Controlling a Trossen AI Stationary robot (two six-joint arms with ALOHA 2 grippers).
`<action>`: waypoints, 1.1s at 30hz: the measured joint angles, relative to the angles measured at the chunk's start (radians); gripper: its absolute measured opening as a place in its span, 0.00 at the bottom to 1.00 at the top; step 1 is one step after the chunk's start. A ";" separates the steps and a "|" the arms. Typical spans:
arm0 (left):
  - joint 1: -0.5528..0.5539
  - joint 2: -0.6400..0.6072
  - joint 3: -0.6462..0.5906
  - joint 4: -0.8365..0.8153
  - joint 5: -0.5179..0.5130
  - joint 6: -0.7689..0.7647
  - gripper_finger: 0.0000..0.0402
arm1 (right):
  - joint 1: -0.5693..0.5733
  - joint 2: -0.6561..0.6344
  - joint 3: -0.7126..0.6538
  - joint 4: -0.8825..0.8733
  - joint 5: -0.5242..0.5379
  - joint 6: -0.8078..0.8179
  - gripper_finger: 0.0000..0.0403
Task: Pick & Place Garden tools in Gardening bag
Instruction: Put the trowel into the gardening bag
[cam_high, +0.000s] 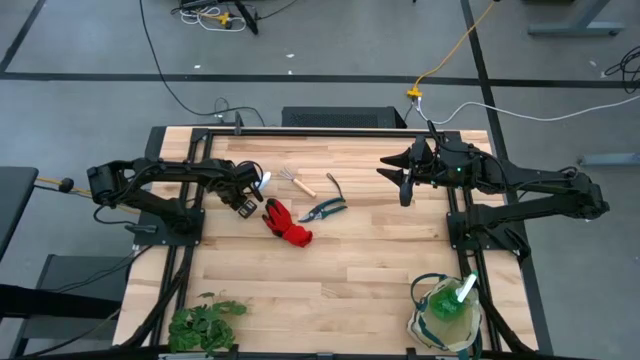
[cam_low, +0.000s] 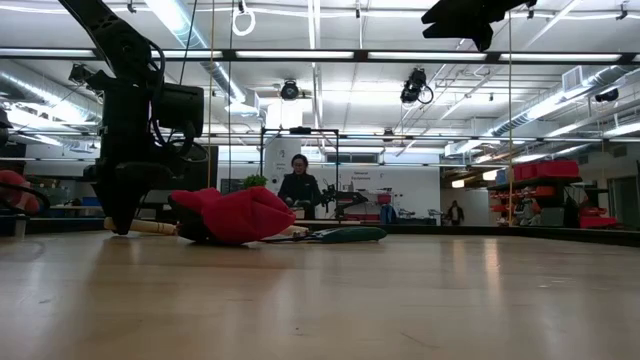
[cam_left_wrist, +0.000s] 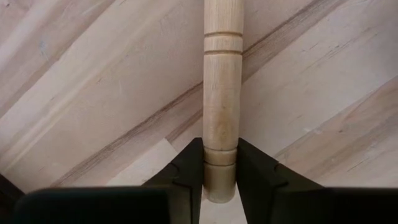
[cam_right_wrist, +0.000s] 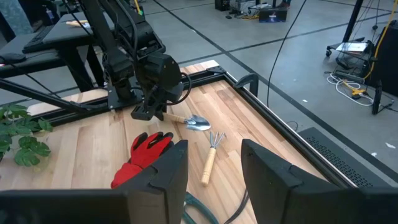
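Observation:
The wooden-handled trowel (cam_high: 262, 182) lies on the table at the far left, its silver blade (cam_right_wrist: 198, 122) pointing right. My left gripper (cam_high: 245, 197) is down at the table, shut on the trowel's handle. A red glove (cam_high: 287, 222), a wooden-handled hand rake (cam_high: 297, 180) and dark pruning shears (cam_high: 325, 208) lie on the table just right of it. The cream gardening bag (cam_high: 428, 322) stands at the near right with the green spray bottle (cam_high: 455, 297) inside. My right gripper (cam_right_wrist: 214, 168) is open and empty, raised over the far right (cam_high: 400, 178). My left gripper pinches the trowel's wooden handle at its free end (cam_left_wrist: 221, 155) between its two fingers (cam_left_wrist: 186, 168). The fingers come from above, pointing down, and lie across the handle. The trowel lies flat on the table.
A leafy green plant bunch (cam_high: 205, 322) lies at the near left corner. Dark frame rails (cam_high: 330, 130) run along the table's far edge and sides. Bare wood lies in the table's middle (cam_high: 340, 280). People show in the room beyond the table (cam_low: 298, 185).

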 joint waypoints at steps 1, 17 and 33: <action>0.000 0.000 0.000 0.000 0.000 0.000 0.21 | 0.000 0.000 0.000 0.000 0.000 0.000 0.37; 0.000 -0.001 0.045 -0.031 0.047 0.009 0.19 | 0.000 0.000 0.000 0.000 0.000 -0.003 0.37; -0.002 -0.002 0.328 -0.061 0.033 0.032 0.19 | 0.000 0.000 0.000 0.000 0.000 -0.026 0.37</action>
